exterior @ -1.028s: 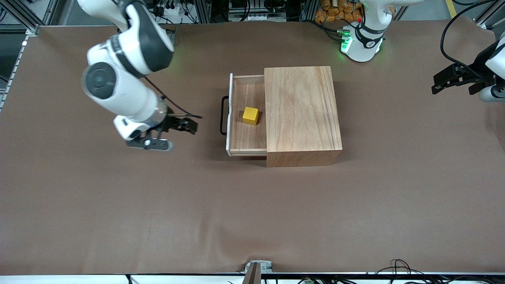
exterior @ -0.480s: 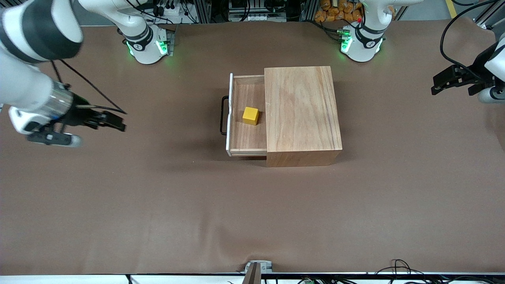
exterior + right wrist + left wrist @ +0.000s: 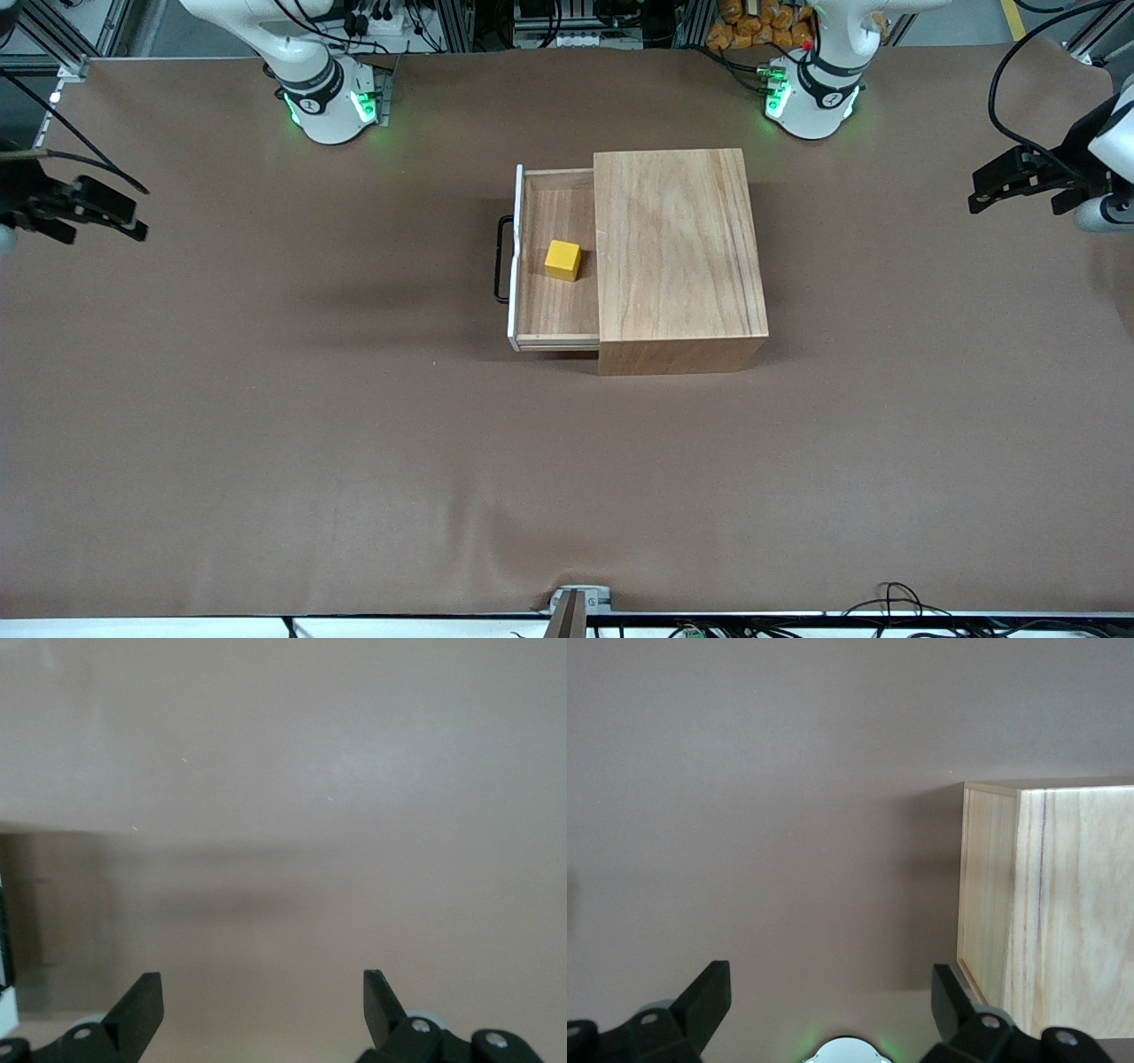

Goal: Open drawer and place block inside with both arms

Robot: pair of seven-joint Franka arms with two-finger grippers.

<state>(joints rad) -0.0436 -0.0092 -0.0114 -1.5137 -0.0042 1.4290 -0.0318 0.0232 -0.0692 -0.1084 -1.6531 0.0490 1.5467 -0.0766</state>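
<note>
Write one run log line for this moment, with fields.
drawer: open | block: in drawer | left end effector: open, empty | right end effector: open, empty

No text, label, brand, number or sign can be read in any view. The arm bases carry small dark marks, too small to make out.
</note>
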